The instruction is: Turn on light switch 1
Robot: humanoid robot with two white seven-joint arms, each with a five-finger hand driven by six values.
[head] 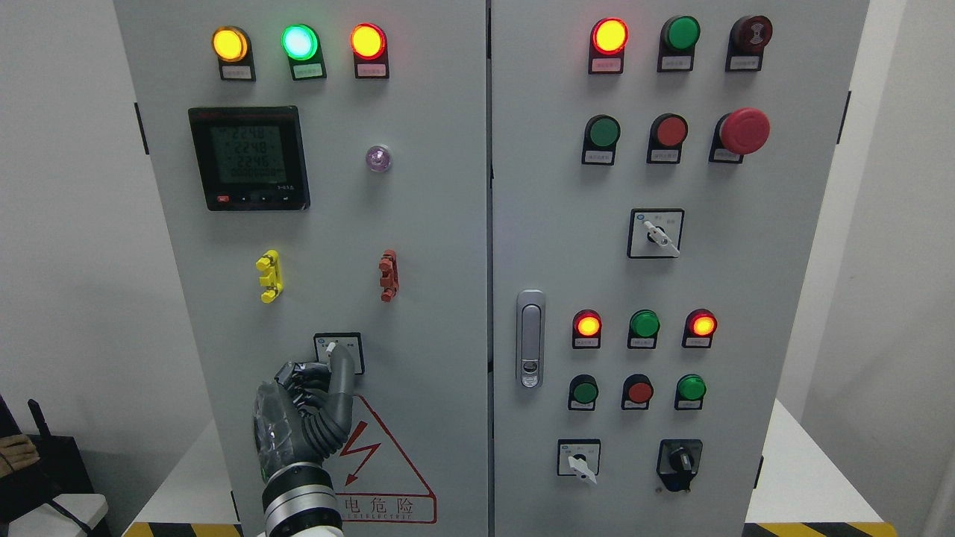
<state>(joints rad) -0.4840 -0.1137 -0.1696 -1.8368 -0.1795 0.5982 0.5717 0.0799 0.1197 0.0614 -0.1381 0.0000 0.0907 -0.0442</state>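
A small rotary switch [333, 347] with a white knob on a black-framed square plate sits low on the left cabinet door [433, 224]. My left hand [317, 388] rises from the bottom edge, left of the middle. Its thumb is stretched up and its tip touches the switch at the knob. The other fingers are curled toward the thumb. The thumb hides the middle of the plate. The right arm is out of view.
Lit yellow, green and red lamps [298, 42] run across the top above a digital meter [248, 157]. Yellow [269, 276] and red [388, 275] clips sit mid-door. A door handle [530, 338], buttons and more rotary switches [579, 460] fill the right door.
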